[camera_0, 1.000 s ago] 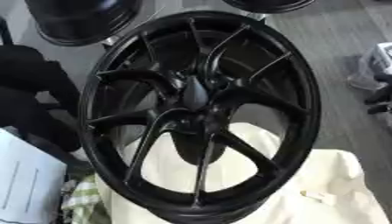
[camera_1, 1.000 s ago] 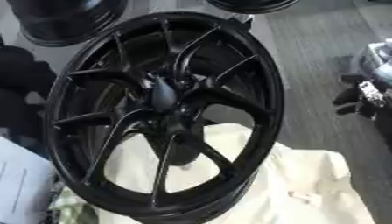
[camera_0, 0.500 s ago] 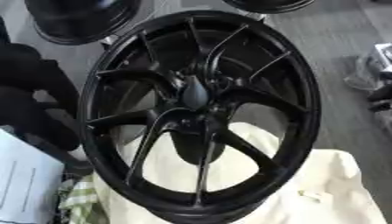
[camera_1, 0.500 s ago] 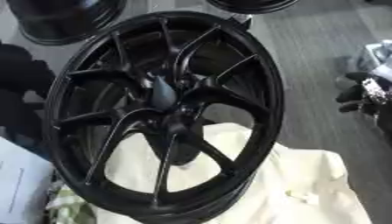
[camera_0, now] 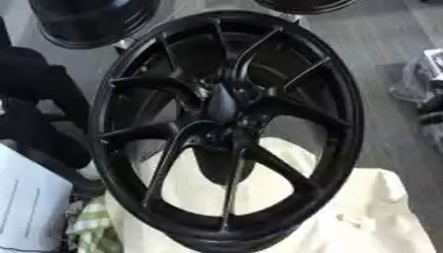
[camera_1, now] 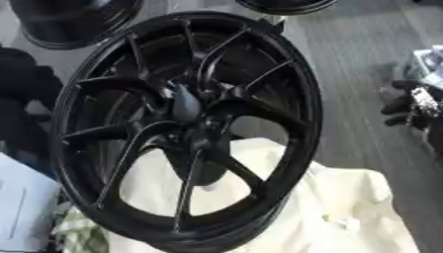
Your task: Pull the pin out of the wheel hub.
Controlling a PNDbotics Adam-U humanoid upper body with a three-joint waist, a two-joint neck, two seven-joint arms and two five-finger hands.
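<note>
A large black wheel [camera_0: 227, 129] fills most of both views, standing tilted on a cream cloth [camera_0: 363, 217] that spreads toward the near right corner of the grey floor [camera_0: 380, 59]. Two more dark wheels [camera_0: 93, 21] lie at the far edge, and a white sheet [camera_0: 30, 210] shows at the near left, with a striped green rag [camera_0: 91, 232] just beside it under the rim. At the right edge sits a black fingered shape [camera_1: 407, 101] that may be the robot's right hand, but it is too indistinct to say whether its fingers are straight or curled, or even to be sure it is a hand; it holds nothing that can be seen. The dark mass along the left edge is no clearer, and no left hand can be made out. The hub [camera_0: 223, 104] is at the middle of the wheel where the spokes meet, and a tapered dark piece there, likely the pin [camera_1: 184, 105], points out of the hub face toward the camera and slightly upward. Judged from this, the pin lies well apart from the right-edge shape, to its left, so a reach would cross the rim and then pull along the pin's own axis, outward from the hub. The pin is not yet out.
</note>
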